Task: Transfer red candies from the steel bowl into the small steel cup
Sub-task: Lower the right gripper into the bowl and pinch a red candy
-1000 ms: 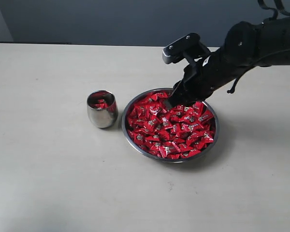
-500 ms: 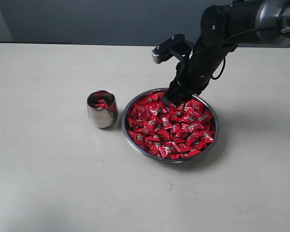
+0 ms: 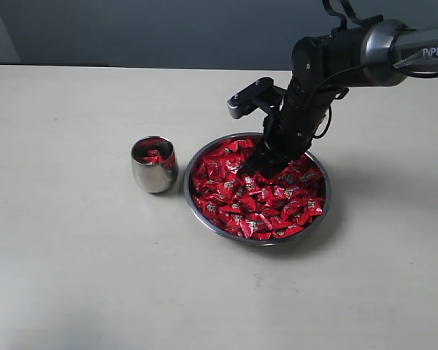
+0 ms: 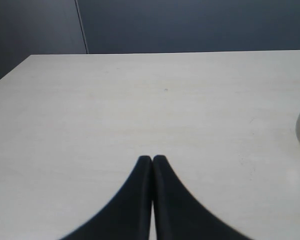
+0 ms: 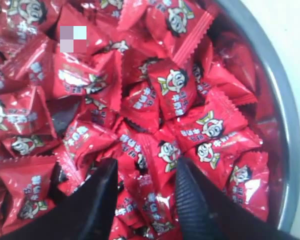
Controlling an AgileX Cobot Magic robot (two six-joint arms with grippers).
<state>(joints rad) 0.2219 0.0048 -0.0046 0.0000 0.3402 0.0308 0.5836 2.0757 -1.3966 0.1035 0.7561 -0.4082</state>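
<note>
Exterior view, right claw (image 3: 257, 166) near steel bowl (image 3: 187, 188) rim

A pale, matte table (image 3: 73, 277) carries two things near its middle: the steel bowl (image 3: 257, 243) and, just beside it on the side toward the left edge, the small steel cup (image 3: 155, 176), standing upright. Both sit apart from the far edge.

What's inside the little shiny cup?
A few red candies sit inside the small steel cup. Its steel wall hides how deep they go and whether anything lies beneath them.
</note>
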